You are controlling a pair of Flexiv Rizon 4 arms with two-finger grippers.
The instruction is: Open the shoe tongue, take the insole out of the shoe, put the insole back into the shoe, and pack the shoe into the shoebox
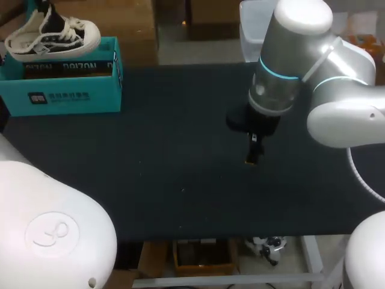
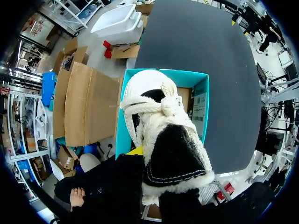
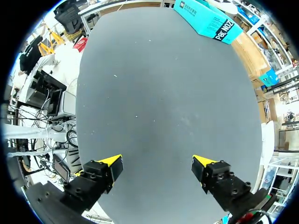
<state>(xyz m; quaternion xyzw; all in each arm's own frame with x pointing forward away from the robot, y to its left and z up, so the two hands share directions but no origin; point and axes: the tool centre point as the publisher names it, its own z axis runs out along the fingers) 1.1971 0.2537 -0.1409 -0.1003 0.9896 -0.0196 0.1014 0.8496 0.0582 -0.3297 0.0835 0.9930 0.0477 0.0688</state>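
Since the shoe fills the left wrist view, starting there. The left gripper is closed on the black-and-white canvas shoe with thick white laces. One yellow tip shows against the shoe's side and the other is hidden behind it. The shoe's black end is closest to me, the lace knot is mid-way along, and the white rounded toe points away.

Directly under the shoe is the open teal cardboard shoebox, with a strip of its brown floor visible beside the laces. The shoe hangs above the opening, not down inside. Past the shoebox's far wall runs the dark grey table.

The right gripper has its fingers spread wide, with nothing between them or touching them. Below and ahead of it is only the table. The shoebox sits at the table's far edge, well apart from this gripper.

In the head view, the right gripper hangs over the table, right of the middle. The shoebox stands at the far left corner, printed side facing me. The shoe is above its back rim, tilted, with the toe toward the table's middle.
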